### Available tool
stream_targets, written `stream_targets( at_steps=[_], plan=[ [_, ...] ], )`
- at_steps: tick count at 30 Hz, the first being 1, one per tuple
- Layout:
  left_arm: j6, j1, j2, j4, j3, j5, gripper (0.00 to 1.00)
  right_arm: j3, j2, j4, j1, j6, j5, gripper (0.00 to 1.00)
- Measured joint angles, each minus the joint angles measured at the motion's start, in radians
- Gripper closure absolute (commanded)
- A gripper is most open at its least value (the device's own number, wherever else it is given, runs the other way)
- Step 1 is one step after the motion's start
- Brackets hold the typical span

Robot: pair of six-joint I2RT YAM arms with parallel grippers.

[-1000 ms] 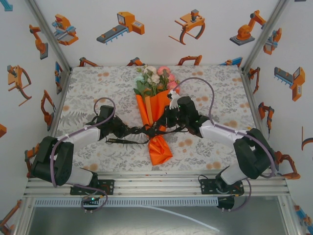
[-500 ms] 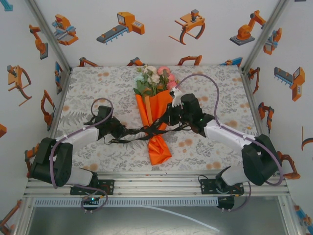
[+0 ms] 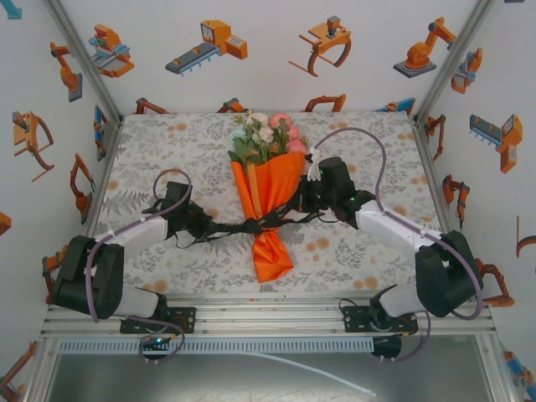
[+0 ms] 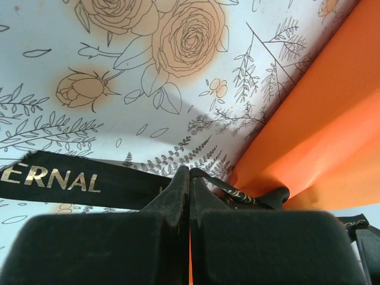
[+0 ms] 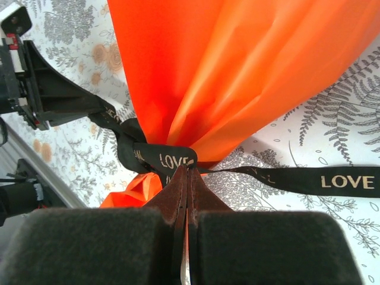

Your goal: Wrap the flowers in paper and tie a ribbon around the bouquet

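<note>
The bouquet (image 3: 268,188) lies mid-frame, long axis top to bottom, with the ribbon (image 3: 239,227) crossing its waist sideways; the left pincer (image 3: 209,228) pinches ribbon at its left, the right pincer (image 3: 295,209) at its right

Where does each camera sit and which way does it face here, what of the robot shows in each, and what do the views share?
Top external: above and behind the bases, looking down over the table; both arms show, left gripper and right gripper flanking the bouquet.
Left wrist: low over the tablecloth, facing the paper; its shut fingers pinch the ribbon.
Right wrist: facing the bouquet's tied waist; its shut fingers pinch the ribbon, with the left gripper at upper left.
Shared: ribbon and orange paper appear in all three.
</note>
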Motion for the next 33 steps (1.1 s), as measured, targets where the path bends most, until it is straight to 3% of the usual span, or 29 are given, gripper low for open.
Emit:
stream_targets(
  at_steps=[7,16,33],
  plan=[
    [0.005,0.002,0.0,-0.005,0.0,0.0,1.0,0.001,-0.006,0.018,-0.027,0.059,-0.01,1.0],
    [0.021,0.018,-0.001,-0.018,0.0,0.0,1.0,-0.069,-0.061,0.003,-0.129,0.139,0.095,1.0],
    [0.05,0.036,-0.042,-0.043,0.0,0.063,1.0,-0.15,-0.084,-0.18,-0.245,0.204,0.251,1.0]
  ],
)
